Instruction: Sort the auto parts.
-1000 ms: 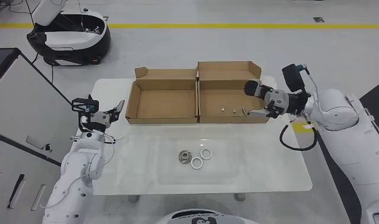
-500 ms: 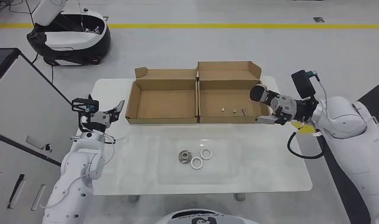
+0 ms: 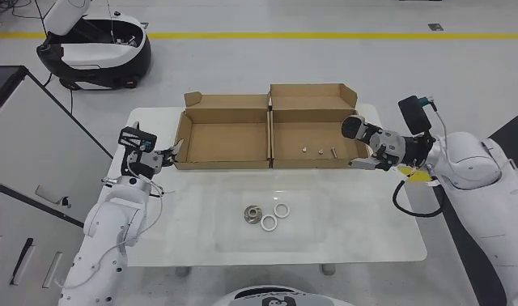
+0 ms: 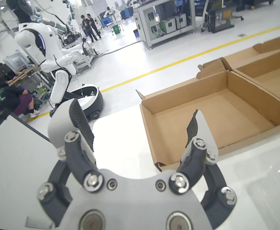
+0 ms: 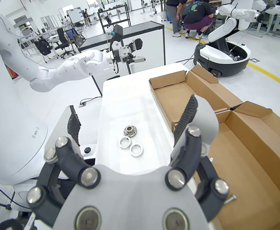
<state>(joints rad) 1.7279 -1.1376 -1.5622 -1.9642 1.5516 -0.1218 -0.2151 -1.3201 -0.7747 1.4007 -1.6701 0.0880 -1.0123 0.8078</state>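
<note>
A metal flanged hub (image 3: 252, 214) and two white rings (image 3: 282, 210) (image 3: 268, 222) lie together on the table's front middle; the right wrist view shows the hub (image 5: 130, 130) and rings (image 5: 125, 142) too. Two open cardboard boxes stand side by side at the back. The left box (image 3: 222, 141) is bare, while the right box (image 3: 312, 132) holds small bolts (image 3: 320, 151). My left gripper (image 3: 168, 152) (image 4: 135, 107) hangs open by the left box's near left corner. My right gripper (image 3: 353, 146) (image 5: 132, 102) is open at the right box's right end.
The white table (image 3: 194, 225) has free surface in front of the boxes and around the parts. Another robot on a wheeled base (image 3: 93, 51) stands on the floor behind the table's left. A white cabinet (image 3: 32, 144) stands left of the table.
My left gripper has moved right, up to the left box's corner. My right gripper drew back from over the right box to its right end, then stayed still.
</note>
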